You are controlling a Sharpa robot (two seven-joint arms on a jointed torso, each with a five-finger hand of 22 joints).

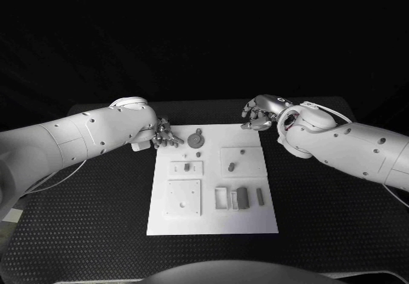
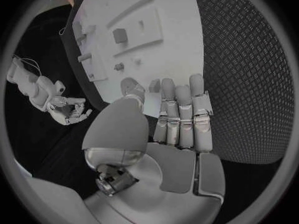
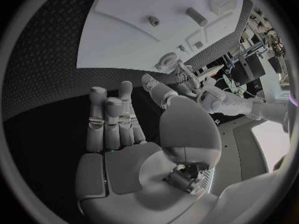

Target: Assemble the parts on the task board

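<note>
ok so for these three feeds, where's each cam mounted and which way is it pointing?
Head view: on the robot's head, looking down at the task board on the black table; both white arms enter, left hand at the board's far left corner, right hand beyond its far right corner.
Left wrist view: behind the left hand, facing along its fingers across the board.
Right wrist view: behind the right hand, facing the board's far edge.
Shared: each wrist view catches the opposite hand; all see the board.
</note>
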